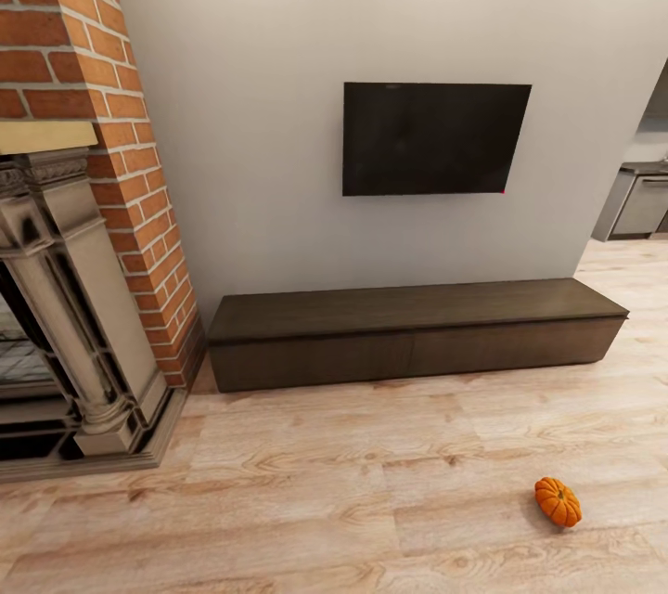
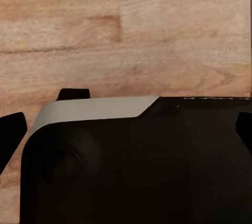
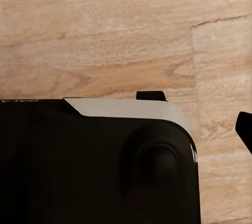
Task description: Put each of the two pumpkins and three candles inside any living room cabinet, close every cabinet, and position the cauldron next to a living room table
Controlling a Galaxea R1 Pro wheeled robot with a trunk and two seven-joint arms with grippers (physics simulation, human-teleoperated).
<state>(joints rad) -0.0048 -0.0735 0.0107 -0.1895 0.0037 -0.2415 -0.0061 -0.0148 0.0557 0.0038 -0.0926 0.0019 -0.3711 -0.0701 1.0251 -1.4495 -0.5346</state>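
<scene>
The head view looks at a pale wall with a long, low dark-brown cabinet (image 1: 417, 331) standing on the wooden floor (image 1: 325, 483) against it. Its flat drawer fronts are flush, so the cabinet looks closed. A black television (image 1: 431, 138) hangs on the wall above the cabinet. To the left of the cabinet there is a brick chimney (image 1: 102, 111) with a grey stone fireplace (image 1: 65, 316) in front of it. At the far right, behind the wall's end, a part of grey kitchen cupboards (image 1: 640, 200) is seen.

One small orange pumpkin (image 1: 558, 501) lies on the floor in front of the right end of the cabinet, well apart from it, and it leans a little to one side.

In the left wrist view, the left claw (image 2: 126, 124) is above the bare wooden floor, with the dark body of the robot (image 2: 136, 166) below it. Only the dark tips at both edges of the picture are visible; they stand far apart, so this claw is released and holds nothing. In the right wrist view, one dark fingertip of the right claw (image 3: 245, 129) shows at the edge, over the same kind of floor; I cannot tell if this claw is released or clenched. How far the pumpkin and the cabinet are from either claw cannot be told.
</scene>
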